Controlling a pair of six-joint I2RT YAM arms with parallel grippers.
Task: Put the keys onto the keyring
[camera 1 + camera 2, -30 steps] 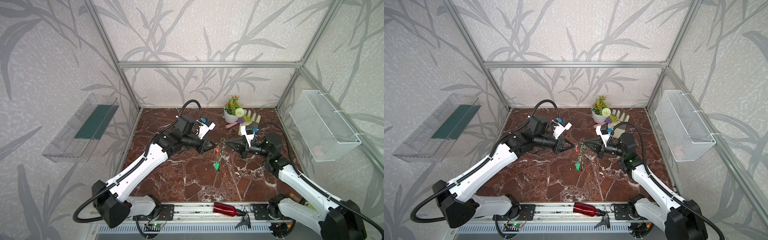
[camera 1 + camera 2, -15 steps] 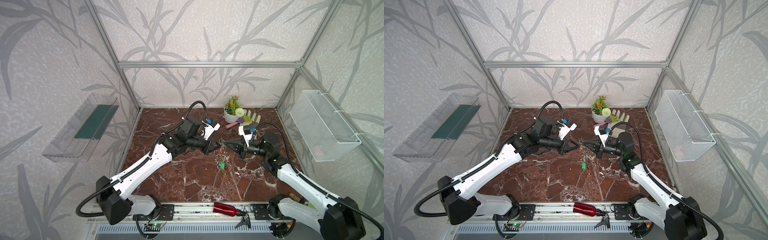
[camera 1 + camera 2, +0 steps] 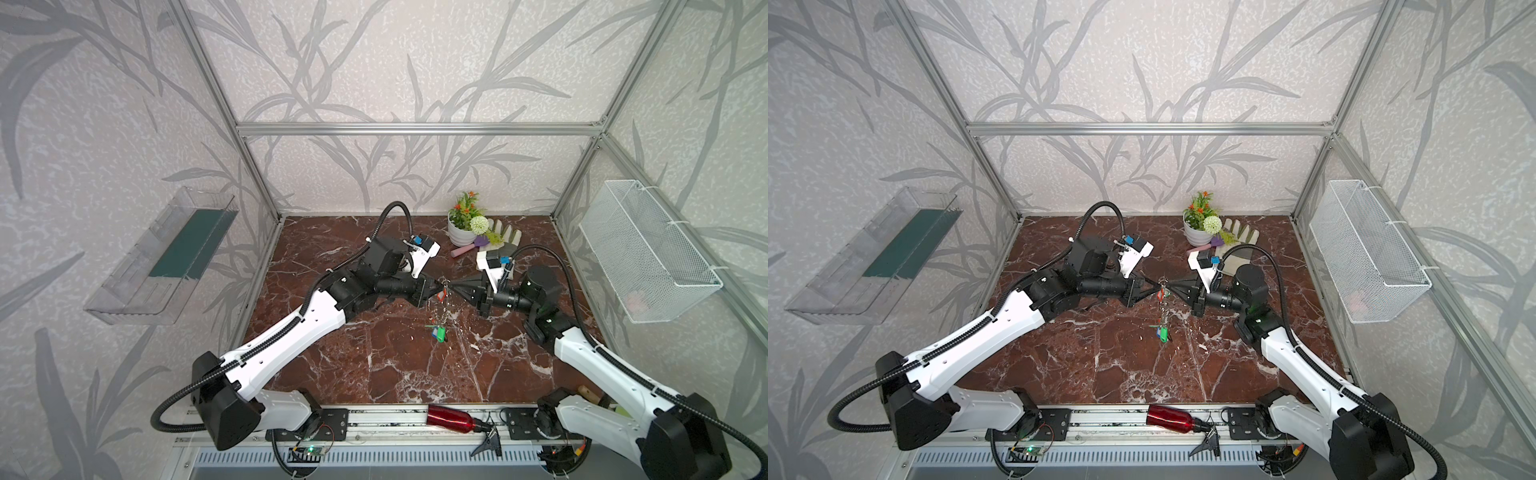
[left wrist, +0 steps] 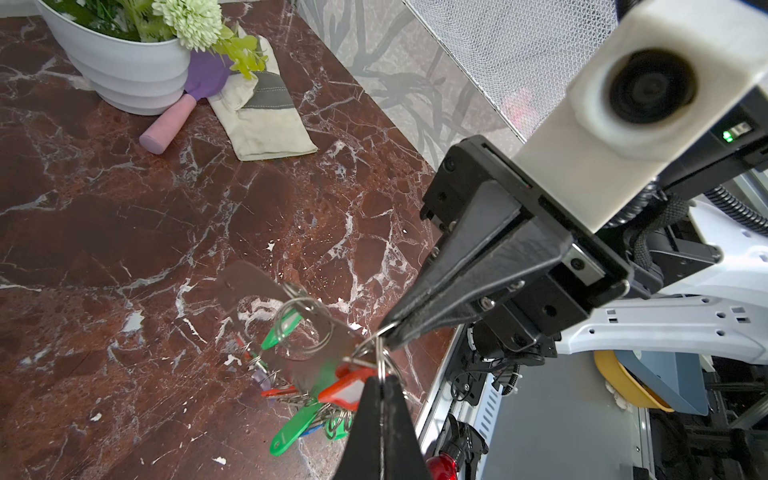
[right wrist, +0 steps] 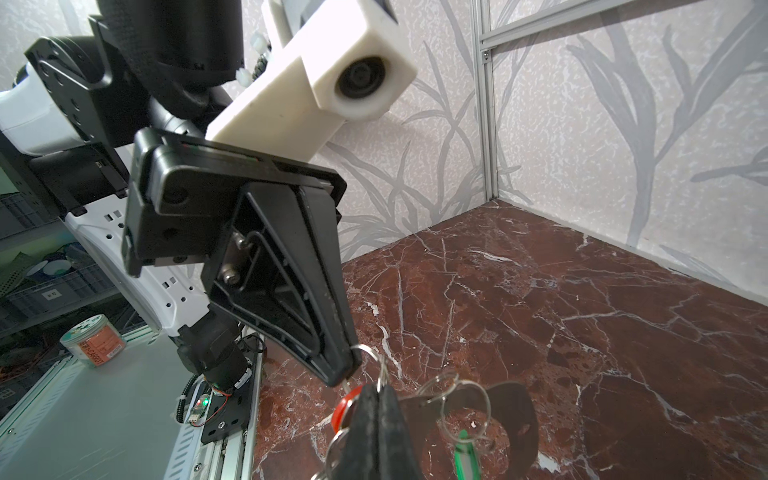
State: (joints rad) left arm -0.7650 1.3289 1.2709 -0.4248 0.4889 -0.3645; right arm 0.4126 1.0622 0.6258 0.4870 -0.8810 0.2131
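Observation:
Both grippers meet tip to tip above the middle of the marble table. My left gripper is shut on a thin silver split ring. Beside its tips hangs the red-orange key tag. My right gripper is shut on a split ring too. The keyring, a flat dark plate with an oval cut-out, hangs tilted below them. Several rings and green tags dangle from it, clear of the table.
At the back right stand a white flower pot, a work glove and a pink-handled tool. A red bottle lies on the front rail. A wire basket hangs on the right wall, a clear tray on the left.
My left arm has reached further right, bringing its tip up against the right gripper's tip. The hanging bundle has shifted slightly right. Both grippers stayed shut.

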